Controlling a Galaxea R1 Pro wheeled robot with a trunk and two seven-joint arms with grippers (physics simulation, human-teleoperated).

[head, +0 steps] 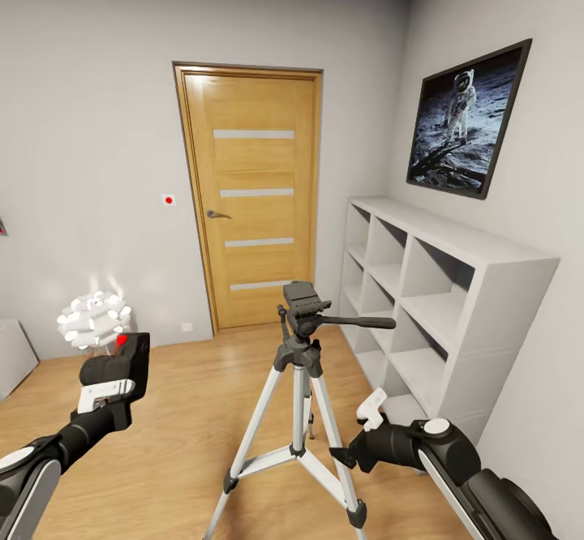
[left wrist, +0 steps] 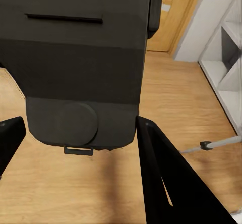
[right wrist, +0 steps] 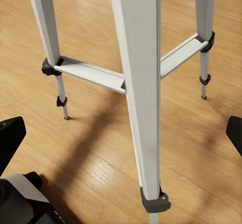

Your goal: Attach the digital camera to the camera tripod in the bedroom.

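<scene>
The digital camera (head: 120, 363), a black box with a red button on top, is held up at the left with my left gripper (head: 107, 390) shut on it. In the left wrist view the camera body (left wrist: 85, 67) sits between the two black fingers (left wrist: 161, 178). The camera tripod (head: 302, 337) stands on the floor in the middle; its black head and long pan handle are bare. My right gripper (head: 354, 430) is low, right of the tripod legs, and open. In the right wrist view the silver legs (right wrist: 138, 82) stand close ahead of the right gripper (right wrist: 121, 133), untouched.
A shut wooden door (head: 255, 199) is in the far wall. A white cube shelf (head: 454, 280) runs along the right wall under a framed astronaut picture (head: 466, 118). A white ball-shaped lamp (head: 93, 321) sits on the plank floor at the left.
</scene>
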